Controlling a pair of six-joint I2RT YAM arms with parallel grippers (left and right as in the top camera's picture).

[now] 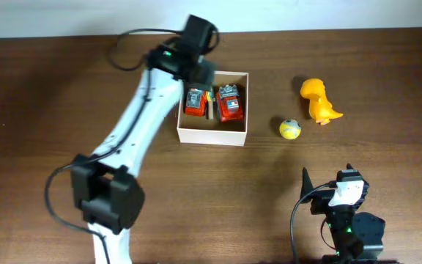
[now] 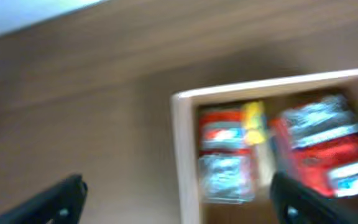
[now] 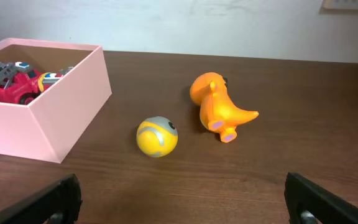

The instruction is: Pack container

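The container point(image 1: 212, 135) is a white-walled square box at the table's middle back. It holds two red toys point(image 1: 195, 102) point(image 1: 230, 102), with a small yellow piece between them. My left gripper point(image 1: 200, 73) hovers over the container's back left corner. In the blurred left wrist view it is open and empty point(image 2: 179, 208), its fingers on either side of the container's left wall point(image 2: 185, 155). My right gripper point(image 1: 327, 174) is open and empty point(image 3: 182, 205) low at the front right. A yellow ball point(image 3: 157, 136) and an orange dinosaur point(image 3: 219, 106) lie ahead of it.
The yellow ball point(image 1: 290, 129) lies on the table just right of the container. The orange dinosaur point(image 1: 319, 100) lies on its side further right and back. In the right wrist view the container point(image 3: 61, 112) stands at the left. A white wall runs behind the table.
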